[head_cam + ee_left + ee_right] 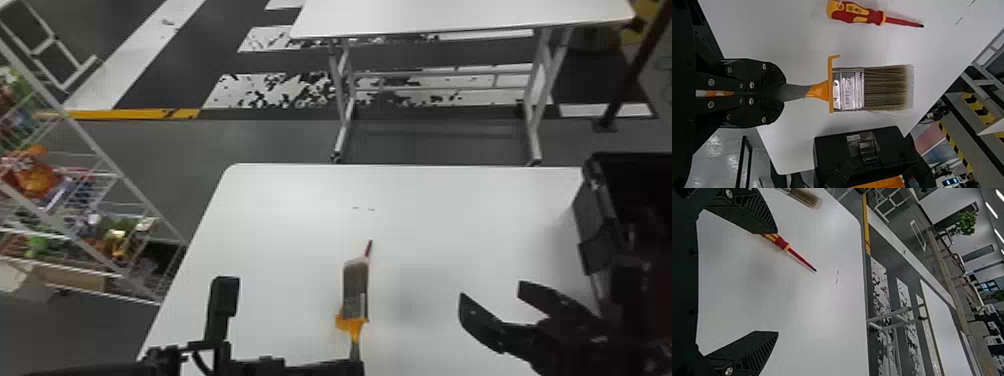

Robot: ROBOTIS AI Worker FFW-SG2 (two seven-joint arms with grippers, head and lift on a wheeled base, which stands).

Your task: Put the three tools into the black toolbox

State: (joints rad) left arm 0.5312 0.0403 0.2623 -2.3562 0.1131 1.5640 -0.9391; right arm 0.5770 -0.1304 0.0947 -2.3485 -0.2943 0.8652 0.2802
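The left gripper [350,367] clamps the brush [355,290] by its handle [795,92]; the right gripper [491,291] hangs open, right of the brush.

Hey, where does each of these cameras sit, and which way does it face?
Head view: on the robot's head, facing forward and down at the near white table, with parts of both arms in sight.
Left wrist view: on the left wrist, facing along the shut left gripper past the paintbrush toward the black toolbox.
Right wrist view: on the right wrist, looking between the open right gripper's fingers at the near white table.
Both wrist views share the red-and-yellow screwdriver.
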